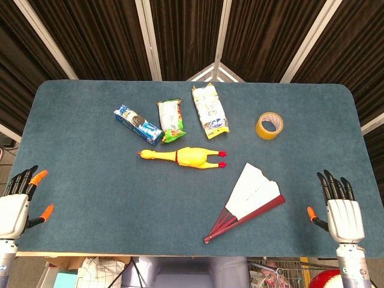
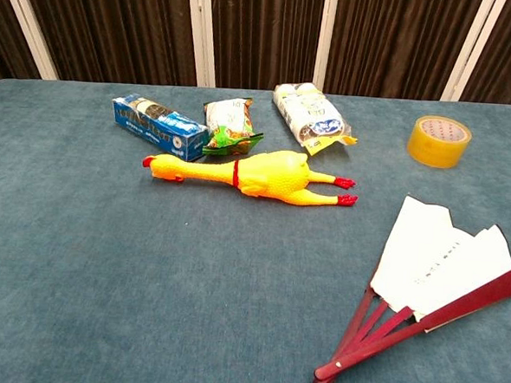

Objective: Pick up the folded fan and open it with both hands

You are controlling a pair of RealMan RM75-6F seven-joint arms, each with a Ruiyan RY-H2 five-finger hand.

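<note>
The fan [image 1: 249, 201] lies on the blue table, front right of centre, partly spread, with white paper leaf and dark red ribs meeting at a pivot near the front edge. The chest view shows the fan [image 2: 432, 280] at its lower right. My left hand [image 1: 15, 207] hovers over the table's front left corner, fingers apart and holding nothing. My right hand [image 1: 342, 213] hovers over the front right corner, to the right of the fan and apart from it, fingers spread and empty. Neither hand appears in the chest view.
A yellow rubber chicken [image 1: 186, 156] lies mid-table behind the fan. Behind it lie a blue snack box [image 1: 137, 124], a green snack bag [image 1: 171, 120] and a yellow-white bag [image 1: 209, 110]. A roll of yellow tape [image 1: 269, 125] stands at back right.
</note>
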